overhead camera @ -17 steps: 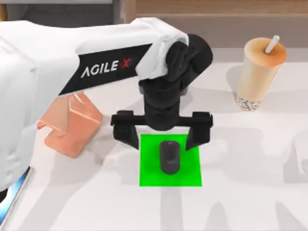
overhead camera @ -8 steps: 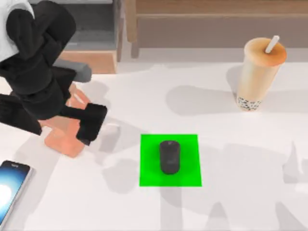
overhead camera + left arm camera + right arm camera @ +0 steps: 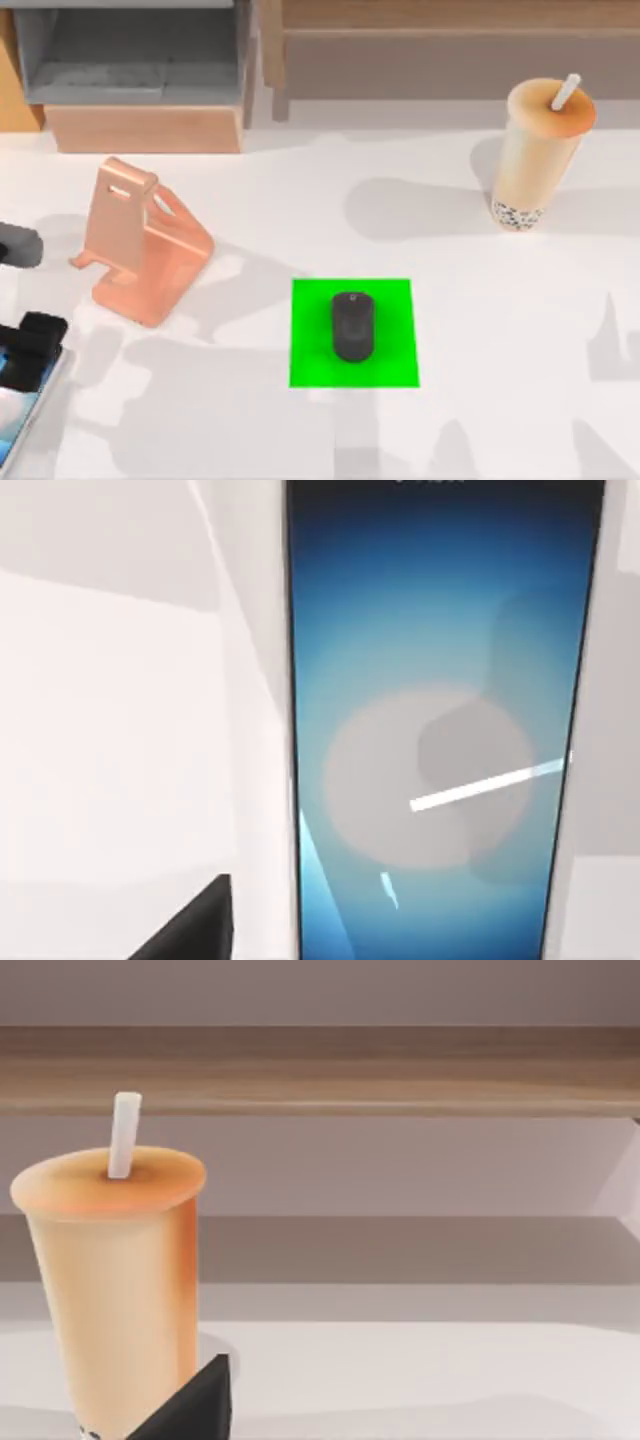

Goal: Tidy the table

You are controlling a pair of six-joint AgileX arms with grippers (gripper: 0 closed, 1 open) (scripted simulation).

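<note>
The white table (image 3: pixel 480 300) carries a bright green patch (image 3: pixel 400 360) with a black mouse (image 3: pixel 352 326) lying on it. A peach phone stand (image 3: pixel 140 245) stands to the patch's left. A phone (image 3: pixel 18 425) with a blue screen lies at the front left corner, and it also lies close under the left wrist camera as phone (image 3: pixel 440 730). My left gripper (image 3: pixel 22 298) hovers open at the far left edge, just above the phone's far end, holding nothing. My right gripper (image 3: pixel 200 1408) is out of the top view, facing a bubble tea cup (image 3: pixel 110 1290).
The bubble tea cup (image 3: pixel 535 150) with a straw stands at the back right. A brown wooden shelf unit (image 3: pixel 150 128) with a grey compartment (image 3: pixel 130 50) runs along the back edge. White tabletop lies open in front of the patch.
My left arm has swung from over the green patch to the far left edge, leaving the mouse on the patch and uncovering the stand and shelf. Mouse and cup have not moved.
</note>
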